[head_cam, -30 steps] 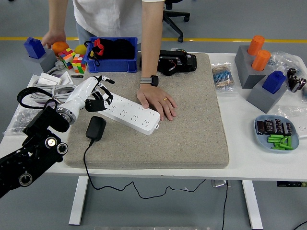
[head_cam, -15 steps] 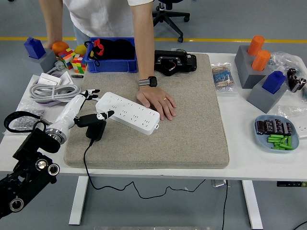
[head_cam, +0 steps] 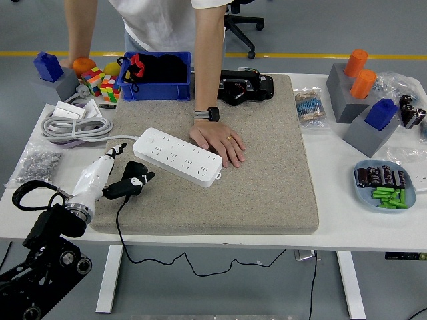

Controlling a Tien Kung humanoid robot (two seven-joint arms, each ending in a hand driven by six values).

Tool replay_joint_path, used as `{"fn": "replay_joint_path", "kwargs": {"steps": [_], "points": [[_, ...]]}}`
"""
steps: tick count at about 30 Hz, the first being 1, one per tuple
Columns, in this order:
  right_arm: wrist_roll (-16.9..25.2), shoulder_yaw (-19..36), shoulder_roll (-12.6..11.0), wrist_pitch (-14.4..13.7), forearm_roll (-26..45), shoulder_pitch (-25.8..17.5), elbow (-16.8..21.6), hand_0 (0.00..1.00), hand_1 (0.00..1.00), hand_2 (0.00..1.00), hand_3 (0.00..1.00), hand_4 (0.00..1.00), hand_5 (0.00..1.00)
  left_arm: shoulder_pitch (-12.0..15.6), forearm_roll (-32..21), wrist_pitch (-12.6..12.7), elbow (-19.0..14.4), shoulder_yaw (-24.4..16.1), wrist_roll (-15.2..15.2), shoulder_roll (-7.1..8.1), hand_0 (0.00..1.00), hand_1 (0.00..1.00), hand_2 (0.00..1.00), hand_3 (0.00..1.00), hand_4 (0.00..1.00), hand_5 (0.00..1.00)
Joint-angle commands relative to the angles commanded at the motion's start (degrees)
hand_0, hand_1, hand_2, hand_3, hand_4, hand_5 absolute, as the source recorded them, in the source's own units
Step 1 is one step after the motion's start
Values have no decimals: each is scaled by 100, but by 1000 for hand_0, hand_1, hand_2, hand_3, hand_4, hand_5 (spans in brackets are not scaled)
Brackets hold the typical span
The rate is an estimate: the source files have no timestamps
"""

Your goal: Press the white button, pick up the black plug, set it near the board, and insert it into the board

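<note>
L robot hand (head_cam: 113, 175) gripping blk plug (head_cam: 133, 179)

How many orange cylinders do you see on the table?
2: both stand on the grey block at the far right, one orange cylinder behind, the other nearer. None seems hidden.

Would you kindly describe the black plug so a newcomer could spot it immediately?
Find the grey mat on the white table, then its near-left part. There the black plug sits at the left robot hand, just left of the white power strip. It alone trails a black cable off the table.
</note>
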Motion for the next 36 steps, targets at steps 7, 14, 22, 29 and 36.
{"fn": "replay_joint_path", "kwargs": {"steps": [7,14,22,29,36], "points": [[5,-61,-15,-7,23,2,11,622,600,605,589,663,401,32,505,45,-24,195,578,-95,903,951,969,998,998,665],[24,-89,-26,-24,32,3,9,623,599,605,589,663,401,-2,773,172,16,267,797,-121,891,933,948,991,998,652],[42,-170,-28,-35,59,16,19,623,599,605,589,663,400,-77,995,235,103,373,1013,-160,887,927,936,986,998,652],[47,-219,-45,-40,88,33,35,623,599,605,589,663,401,-148,1056,171,179,456,1168,-190,857,891,905,949,998,625],[50,-226,-45,-46,91,18,24,623,599,604,589,664,402,-179,1084,191,237,509,1169,-209,836,792,799,937,998,633]]}}
